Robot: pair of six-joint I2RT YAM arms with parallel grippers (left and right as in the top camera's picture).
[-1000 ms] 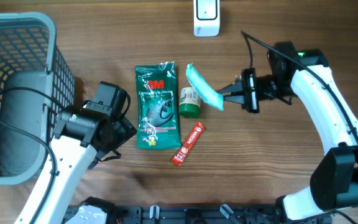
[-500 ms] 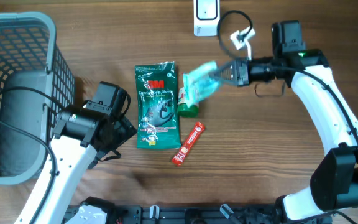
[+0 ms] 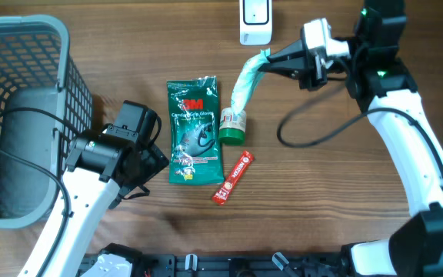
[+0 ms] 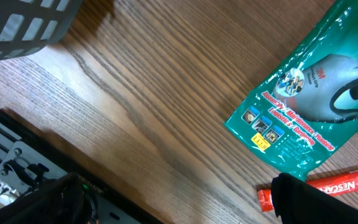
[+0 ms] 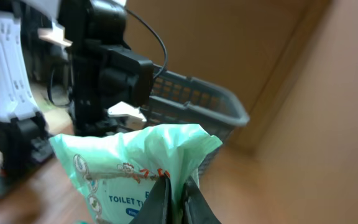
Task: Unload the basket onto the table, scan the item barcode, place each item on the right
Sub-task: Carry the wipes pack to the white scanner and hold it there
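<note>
Near scanner (image 3: 255, 19), right fingers (image 5: 159, 205): clenched on tissue pack (image 3: 246, 81), lifted
left fingers (image 4: 316, 199): released, empty, beside glove pack (image 3: 194, 131)

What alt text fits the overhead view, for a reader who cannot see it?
The right gripper holds a pale green packet close to the white scanner. On the table lie a green glove pack, a small bottle and a red sachet; a grey basket stands left.
</note>
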